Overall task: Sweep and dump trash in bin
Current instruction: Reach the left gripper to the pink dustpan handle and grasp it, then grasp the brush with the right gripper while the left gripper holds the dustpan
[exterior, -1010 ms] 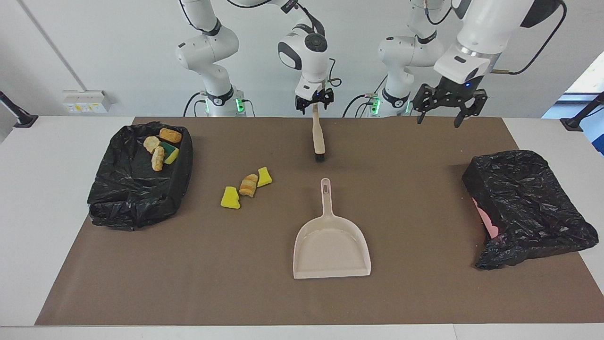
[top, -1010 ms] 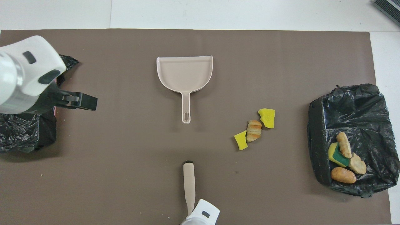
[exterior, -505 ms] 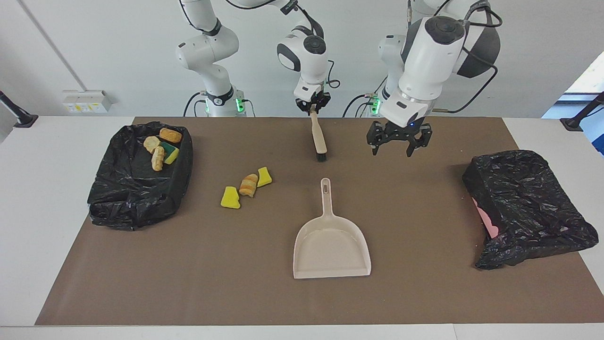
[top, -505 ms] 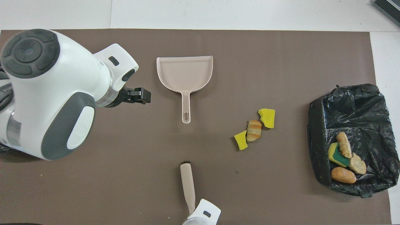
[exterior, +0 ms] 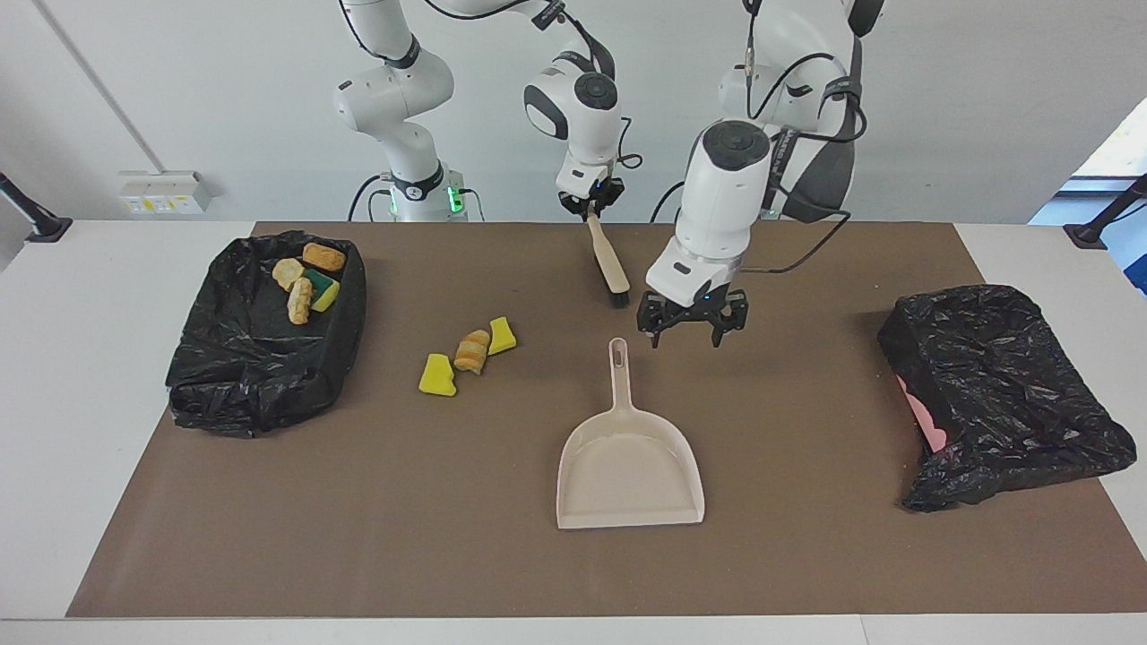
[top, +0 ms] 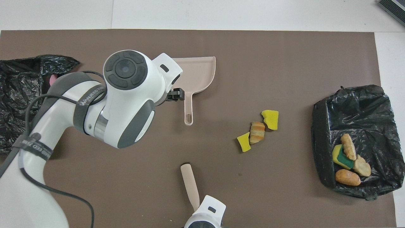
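Note:
Three scraps of trash lie on the brown mat: a yellow chunk, a tan bread-like lump and another yellow chunk; from overhead they form one cluster. My right gripper is shut on the handle end of the beige brush, whose dark bristles point away from the robots. The beige dustpan lies flat, its handle toward the robots. My left gripper hangs open, holding nothing, well above the mat beside the dustpan's handle.
A black-bag-lined bin at the right arm's end holds several scraps. A second black-bagged bin sits at the left arm's end. My left arm covers part of the dustpan in the overhead view.
My right gripper closed on the brush handle and the brush swung slightly askew. My left arm swept from over the bagged bin at its own end down to beside the dustpan's handle.

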`<state>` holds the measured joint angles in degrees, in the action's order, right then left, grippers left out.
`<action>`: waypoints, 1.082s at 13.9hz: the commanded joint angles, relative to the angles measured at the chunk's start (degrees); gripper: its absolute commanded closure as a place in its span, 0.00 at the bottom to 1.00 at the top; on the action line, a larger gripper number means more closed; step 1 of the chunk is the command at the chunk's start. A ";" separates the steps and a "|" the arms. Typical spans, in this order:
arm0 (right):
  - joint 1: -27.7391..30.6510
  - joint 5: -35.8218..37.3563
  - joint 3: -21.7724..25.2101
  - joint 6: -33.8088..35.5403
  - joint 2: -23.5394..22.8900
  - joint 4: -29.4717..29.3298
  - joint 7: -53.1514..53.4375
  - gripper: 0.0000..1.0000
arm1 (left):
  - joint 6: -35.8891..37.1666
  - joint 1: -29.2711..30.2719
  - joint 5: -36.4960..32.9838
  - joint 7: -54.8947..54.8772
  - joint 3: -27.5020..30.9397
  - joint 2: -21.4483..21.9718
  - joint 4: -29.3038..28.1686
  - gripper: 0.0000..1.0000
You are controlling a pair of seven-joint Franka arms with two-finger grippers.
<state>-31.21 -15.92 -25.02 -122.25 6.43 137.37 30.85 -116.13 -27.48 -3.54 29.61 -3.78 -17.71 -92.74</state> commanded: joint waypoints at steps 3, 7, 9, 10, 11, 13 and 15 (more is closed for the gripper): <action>11.76 0.45 -0.03 15.26 11.48 -0.79 -13.07 1.00 | -6.83 -2.14 -1.30 2.56 0.88 -4.17 0.45 0.00; 24.86 4.92 0.14 21.35 16.50 -0.96 -27.04 1.00 | -12.61 -3.02 -0.85 4.23 0.88 -7.68 0.45 0.00; 32.75 7.65 0.14 20.74 16.78 -2.53 -30.65 1.00 | -15.09 -3.46 -0.94 3.88 0.88 -8.22 0.27 0.00; 36.36 10.53 -0.12 19.96 15.82 -2.98 -32.59 1.00 | -15.27 -3.46 -0.86 3.71 0.88 -8.22 0.10 0.00; 38.92 12.82 -0.12 16.99 14.51 -2.98 -34.08 1.00 | -15.36 -3.46 -0.86 3.97 0.88 -8.22 -0.08 0.00; 44.11 16.78 -0.12 13.20 11.70 -3.51 -37.60 1.00 | -15.27 -3.64 -0.77 4.32 0.88 -8.31 -0.78 0.00; 46.15 22.31 -0.03 8.90 7.74 -3.86 -37.70 1.00 | -15.18 -4.68 -0.77 4.32 0.88 -8.13 -2.79 0.00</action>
<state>12.70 2.05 -24.12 -110.25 18.71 135.07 -6.09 -130.58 -30.40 -3.57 32.68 -3.74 -26.27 -93.21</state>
